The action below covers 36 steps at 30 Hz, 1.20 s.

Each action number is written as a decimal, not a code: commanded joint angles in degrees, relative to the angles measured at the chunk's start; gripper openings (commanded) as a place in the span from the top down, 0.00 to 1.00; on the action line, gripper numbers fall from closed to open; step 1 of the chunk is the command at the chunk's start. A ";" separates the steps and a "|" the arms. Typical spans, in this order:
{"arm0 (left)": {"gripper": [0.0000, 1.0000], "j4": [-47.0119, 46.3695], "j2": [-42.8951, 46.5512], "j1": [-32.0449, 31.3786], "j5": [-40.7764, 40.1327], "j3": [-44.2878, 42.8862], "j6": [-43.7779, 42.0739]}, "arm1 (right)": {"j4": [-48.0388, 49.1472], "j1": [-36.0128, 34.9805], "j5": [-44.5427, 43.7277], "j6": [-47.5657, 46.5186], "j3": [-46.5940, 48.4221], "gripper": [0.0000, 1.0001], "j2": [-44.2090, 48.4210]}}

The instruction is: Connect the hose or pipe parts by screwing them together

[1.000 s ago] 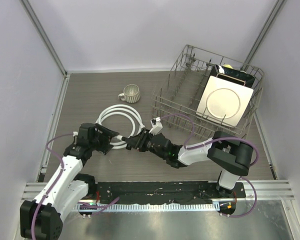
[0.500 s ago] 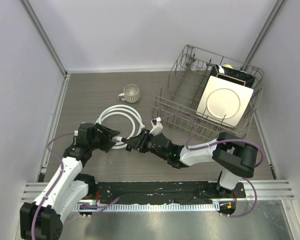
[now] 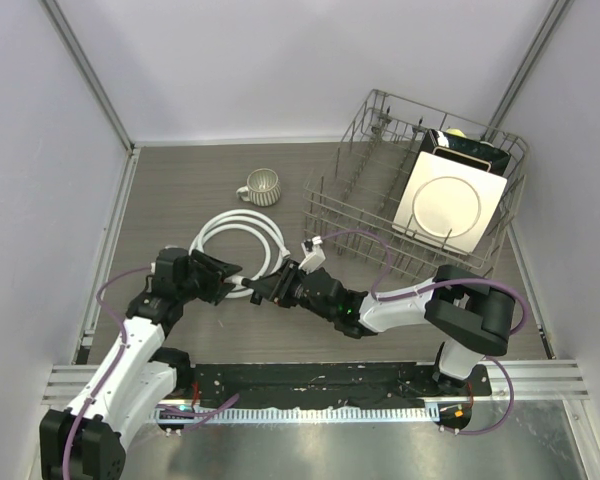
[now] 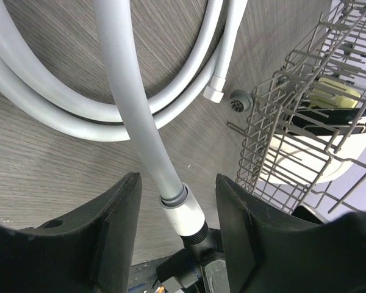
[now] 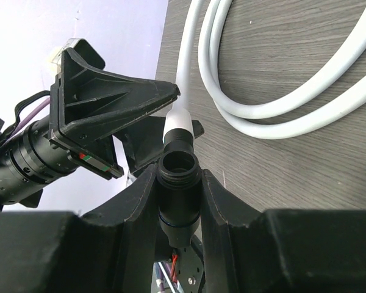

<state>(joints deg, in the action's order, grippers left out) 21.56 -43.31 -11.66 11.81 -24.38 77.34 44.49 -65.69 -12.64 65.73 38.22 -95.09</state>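
- The right gripper is clamped tight on the small black fitting. It holds the fitting well above the table, in front of the two arm bases, with one threaded port open towards the wrist camera.
- The left gripper faces it from the left, and the two grippers stand nose to nose.
- Its jaws are partly spread on either side of the white end nut. In the left wrist view a gap shows on both sides, so nothing is gripped.
- The end nut meets the far port of the black fitting end to end. I cannot tell how far it is threaded on.
- From the nut the white hose runs back to its coil, which lies flat on the table just behind the grippers.
- The second end nut lies loose at the coil's edge, near the dish rack.
- A grey-striped mug stands beyond the coil.
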 commanded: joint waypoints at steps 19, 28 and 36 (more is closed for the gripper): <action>0.67 0.58 6.31 0.15 4.36 0.39 0.79 | 0.33 -1.37 2.36 5.46 3.53 0.99 -0.10; 1.00 -1.70 8.32 0.15 3.83 0.91 -2.63 | 0.68 -0.93 8.40 11.33 5.63 0.99 -2.37; 1.00 -3.11 15.27 0.15 5.23 3.37 -3.86 | 11.32 -0.76 5.62 21.88 1.51 0.99 -3.88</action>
<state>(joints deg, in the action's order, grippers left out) 23.73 -30.81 -10.72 10.22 -20.95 75.94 46.98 -66.15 -7.33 80.58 40.16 -99.07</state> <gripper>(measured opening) 0.225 0.342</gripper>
